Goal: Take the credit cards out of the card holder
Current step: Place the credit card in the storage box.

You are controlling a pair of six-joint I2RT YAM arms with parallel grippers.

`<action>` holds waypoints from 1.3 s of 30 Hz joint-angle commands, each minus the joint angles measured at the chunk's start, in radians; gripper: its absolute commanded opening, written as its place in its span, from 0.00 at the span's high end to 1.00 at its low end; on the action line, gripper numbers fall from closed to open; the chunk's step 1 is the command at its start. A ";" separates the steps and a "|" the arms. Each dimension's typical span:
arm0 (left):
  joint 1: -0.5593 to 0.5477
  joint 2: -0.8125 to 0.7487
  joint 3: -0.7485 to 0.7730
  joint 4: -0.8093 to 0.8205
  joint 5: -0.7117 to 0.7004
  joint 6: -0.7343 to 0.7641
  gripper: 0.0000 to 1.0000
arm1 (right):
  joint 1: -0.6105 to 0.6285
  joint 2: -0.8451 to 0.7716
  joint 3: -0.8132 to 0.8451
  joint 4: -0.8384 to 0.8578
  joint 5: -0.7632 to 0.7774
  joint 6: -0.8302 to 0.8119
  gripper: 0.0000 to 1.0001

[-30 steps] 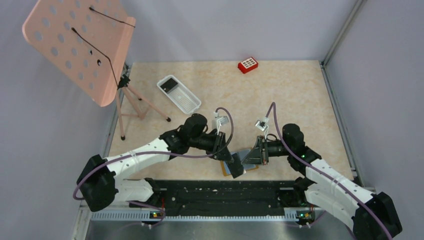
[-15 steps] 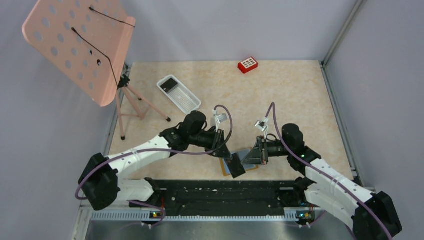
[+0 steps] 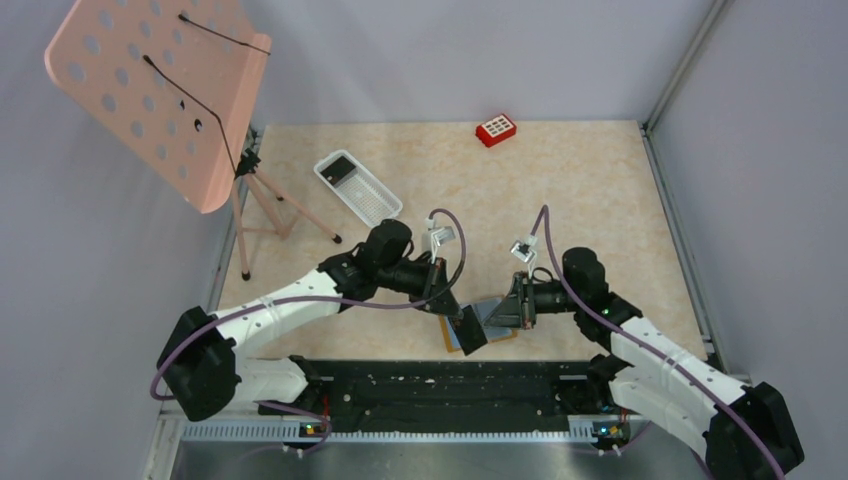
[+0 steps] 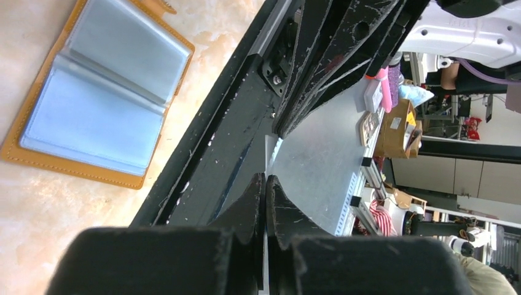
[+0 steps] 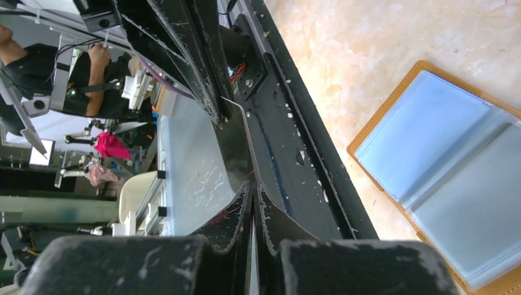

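The card holder (image 3: 453, 337) lies open flat on the table near the front rail, tan with light blue sleeves. It also shows in the left wrist view (image 4: 98, 98) and the right wrist view (image 5: 442, 166). My left gripper (image 3: 458, 312) hovers over its left part, shut (image 4: 265, 181) on a thin dark credit card (image 3: 478, 340) seen edge-on. My right gripper (image 3: 512, 308) is over its right part, shut (image 5: 252, 187) at the edge of the same credit card (image 5: 236, 141), held up off the holder (image 3: 497, 314).
A white mesh tray (image 3: 375, 205) at the back left holds a dark card (image 3: 342, 168). A pink music stand (image 3: 160, 90) stands at the far left on tripod legs (image 3: 285, 215). A red block (image 3: 495, 129) sits at the back. A black rail (image 3: 450, 380) runs along the near edge.
My left arm has shifted slightly back and left, with its gripper still over the holder. My right gripper has barely moved.
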 commanded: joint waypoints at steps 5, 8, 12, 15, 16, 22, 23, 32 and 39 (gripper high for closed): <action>0.015 -0.029 0.031 -0.059 -0.234 -0.017 1.00 | 0.007 -0.041 0.133 -0.209 0.216 -0.072 0.65; 0.014 -0.037 0.017 -0.009 -0.408 -0.112 1.00 | 0.008 -0.100 0.174 -0.269 0.319 -0.074 0.48; 0.017 -0.057 -0.030 0.098 -0.686 -0.249 1.00 | 0.007 -0.167 0.223 -0.344 0.424 -0.071 0.19; 0.017 -0.069 -0.071 0.207 -0.941 -0.351 1.00 | 0.007 -0.208 0.241 -0.378 0.469 -0.065 0.01; 0.017 -0.072 -0.081 0.228 -1.031 -0.394 1.00 | 0.007 -0.221 0.243 -0.386 0.478 -0.064 0.01; 0.019 -0.015 -0.125 0.453 -1.503 -0.491 1.00 | 0.007 -0.249 0.226 -0.389 0.491 -0.055 0.01; 0.022 0.009 -0.105 0.469 -1.556 -0.470 1.00 | 0.007 -0.247 0.223 -0.385 0.489 -0.056 0.01; 0.241 0.211 0.043 0.462 -1.550 -0.519 1.00 | 0.007 -0.210 0.232 -0.370 0.464 -0.078 0.01; 0.398 0.309 0.132 0.500 -1.366 -0.413 1.00 | 0.007 -0.157 0.228 -0.361 0.464 -0.115 0.01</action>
